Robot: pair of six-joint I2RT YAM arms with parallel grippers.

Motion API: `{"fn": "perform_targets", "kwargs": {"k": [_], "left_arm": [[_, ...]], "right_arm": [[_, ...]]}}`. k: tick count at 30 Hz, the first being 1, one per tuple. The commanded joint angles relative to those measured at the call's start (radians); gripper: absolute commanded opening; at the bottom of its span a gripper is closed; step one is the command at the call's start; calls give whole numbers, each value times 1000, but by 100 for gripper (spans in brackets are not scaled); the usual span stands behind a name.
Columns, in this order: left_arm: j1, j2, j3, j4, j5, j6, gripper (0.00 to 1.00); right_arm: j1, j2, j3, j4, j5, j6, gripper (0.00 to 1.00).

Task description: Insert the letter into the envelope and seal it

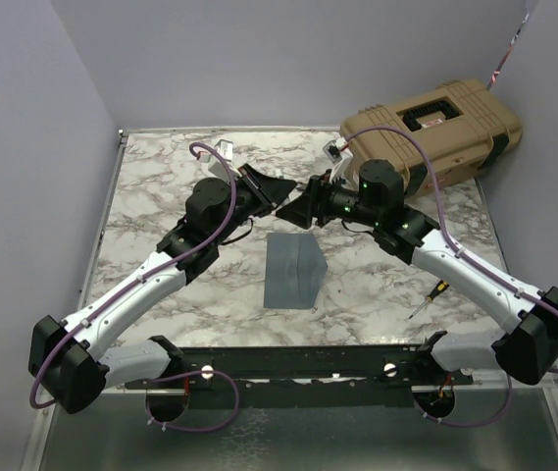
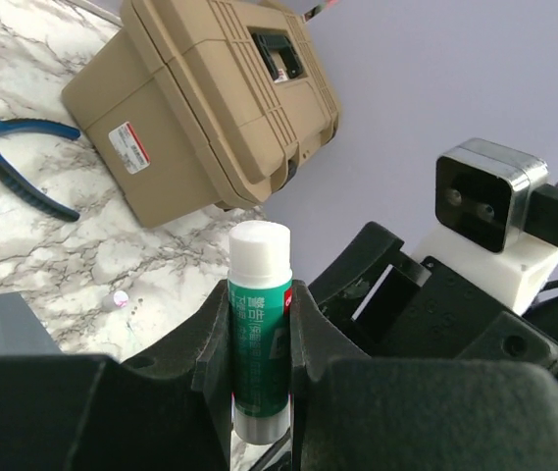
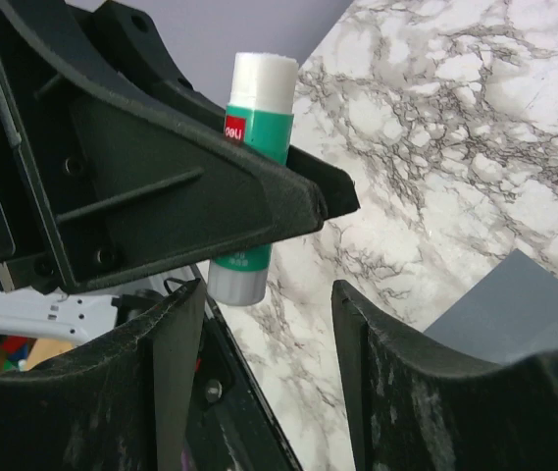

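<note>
Left hand (image 2: pixel 259 329): squeezing a green glue stick (image 2: pixel 259 257).
Right hand (image 3: pixel 264 309): fingers apart, holding nothing, just beside the glue stick.
Envelope (image 1: pixel 293 271): flat in the middle of the counter (image 1: pixel 156 201), near both hands.

The glue stick (image 3: pixel 255 137) bears a red "deli" logo on green.

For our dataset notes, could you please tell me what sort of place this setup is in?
Probably a robotics lab test cell: a marble-patterned table boxed in by plain lilac walls, with a tan hard case and a screwdriver on it.
</note>
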Motion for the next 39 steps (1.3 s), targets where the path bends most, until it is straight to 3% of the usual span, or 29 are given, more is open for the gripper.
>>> {"fn": "perform_targets", "kwargs": {"k": [1,10,20,24,26,31,33,39], "left_arm": [[2,-19,-23,78,55,-3,0],[1,-40,-39,87,62,1,0],[1,-49,-39,88,95,30,0],[1,-60,-38,85,102,47,5],[1,-66,-28,66,85,60,12],[2,-82,-15,54,53,79,56],[2,-87,-12,53,55,87,68],[13,-77,-12,74,107,90,74]], "right_arm": [[10,-11,-9,95,63,80,56],[10,-23,-24,160,63,113,55],[10,-74,-81,217,189,142,20],[10,-103,-109,224,205,147,5],[8,-110,-115,219,200,150,1],[9,-113,-114,205,156,132,0],[8,-119,-115,204,151,126,0],[8,-105,-120,231,71,116,0]]}}
